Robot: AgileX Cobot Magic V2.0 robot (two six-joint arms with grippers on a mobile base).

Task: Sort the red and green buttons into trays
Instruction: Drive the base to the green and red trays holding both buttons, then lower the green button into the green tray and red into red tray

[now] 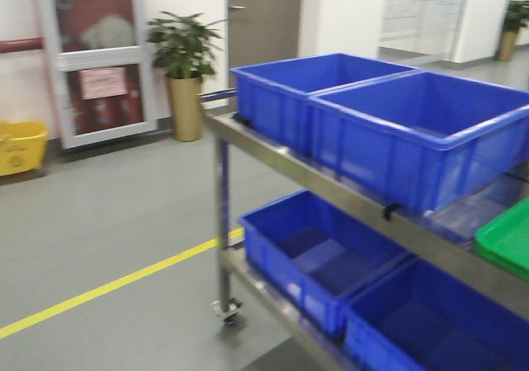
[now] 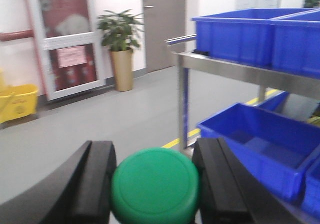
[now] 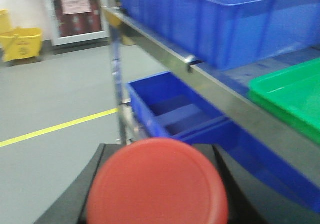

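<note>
The left gripper (image 2: 155, 185) has its jaws clamped on the green button (image 2: 155, 186), one dark finger (image 2: 95, 184) against each side of the cap. The right gripper (image 3: 157, 184) carries the red button (image 3: 157, 181) the same way, as far as its wide cap lets the jaws be seen. Both buttons hang over the floor, short of the cart (image 1: 331, 185).

The green tray (image 3: 290, 97) lies on the cart's top shelf, nearer than the two blue crates (image 1: 421, 131). Only its corner shows. No red tray appears in any view.

Likely trouble:
- The hold looks to be on the round, smooth caps. A jolt could let a button twist or slip out, and from here it would drop to the floor or into a lower crate (image 1: 318, 255) of the cart.
- All three views are smeared, so judging reach to the cart is poor. An arm coming in low could strike the shelf's steel rail.
- The deep crates sit farther off than the tray, and a release too far out would land a button in one.
- With the red tray unseen, the red button risks going into the green one.
</note>
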